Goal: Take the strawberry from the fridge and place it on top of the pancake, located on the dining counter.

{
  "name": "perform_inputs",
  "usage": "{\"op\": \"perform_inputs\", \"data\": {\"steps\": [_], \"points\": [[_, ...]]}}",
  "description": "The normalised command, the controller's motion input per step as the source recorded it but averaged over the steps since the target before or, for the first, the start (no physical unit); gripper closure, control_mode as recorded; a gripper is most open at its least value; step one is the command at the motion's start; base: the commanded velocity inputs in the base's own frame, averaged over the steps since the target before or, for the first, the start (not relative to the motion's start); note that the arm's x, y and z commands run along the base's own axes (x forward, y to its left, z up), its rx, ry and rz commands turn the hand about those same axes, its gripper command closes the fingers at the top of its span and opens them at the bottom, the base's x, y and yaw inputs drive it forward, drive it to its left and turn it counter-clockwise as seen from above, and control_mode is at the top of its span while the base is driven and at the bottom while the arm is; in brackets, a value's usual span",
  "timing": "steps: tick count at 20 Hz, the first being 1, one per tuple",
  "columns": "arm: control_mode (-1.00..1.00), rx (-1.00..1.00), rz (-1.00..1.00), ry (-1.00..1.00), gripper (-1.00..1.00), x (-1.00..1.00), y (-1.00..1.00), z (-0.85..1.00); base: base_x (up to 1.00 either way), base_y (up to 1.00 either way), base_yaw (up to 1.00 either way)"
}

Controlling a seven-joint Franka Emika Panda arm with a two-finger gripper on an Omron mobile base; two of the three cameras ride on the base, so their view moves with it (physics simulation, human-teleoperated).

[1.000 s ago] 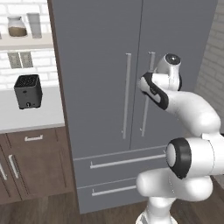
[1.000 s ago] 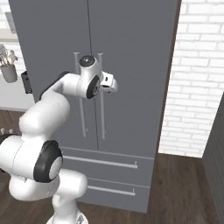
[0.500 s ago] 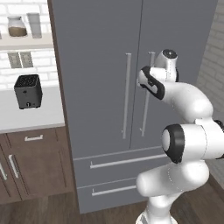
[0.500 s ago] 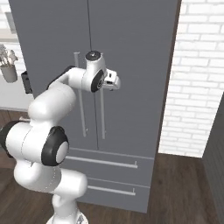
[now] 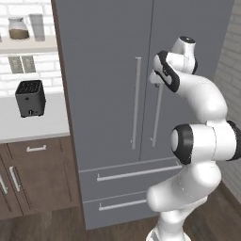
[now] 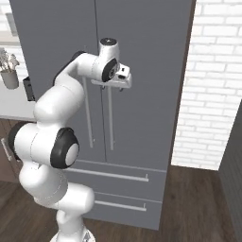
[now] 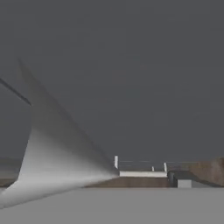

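Fridge shut, both upper doors closed, two lower drawers closed beneath them. Strawberry hidden somewhere behind those doors, so impossible to place. Gripper raised against the fridge front at the top of the right door's bar handle; jaws apart, holding nothing. Cannot tell from either base view whether the fingers touch the bar or merely stand just in front of it: seen from the left, the hand is masked by the arm's own wrist and dark joint. From the hand camera, handle looms as a pale blurred wedge running off the lower left edge, too close to read its shape, with flat grey door filling everything behind it. Left door's handle just beside the right one, untouched.

Left of the fridge: white countertop with black toaster, cut off at the frame edge; brown cabinets below, partly cropped. White brick wall right of the fridge.
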Motion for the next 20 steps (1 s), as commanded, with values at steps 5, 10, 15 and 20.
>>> {"op": "perform_inputs", "data": {"steps": [5, 10, 15, 20], "points": [[-1.00, -0.02, 0.00, -0.33, -1.00, 0.06, 0.06, -0.06, 0.00, 0.00, 0.00], [-1.00, -0.01, -0.01, -0.15, -1.00, 0.57, 0.04, -0.13, 0.00, 0.00, 0.00], [-1.00, -0.04, -0.02, -0.25, -1.00, 0.66, 0.04, -0.12, 0.00, 0.00, 0.00], [-1.00, 0.00, -0.08, -0.40, -1.00, 0.46, 0.10, -0.04, 0.00, 0.00, 0.00]]}}
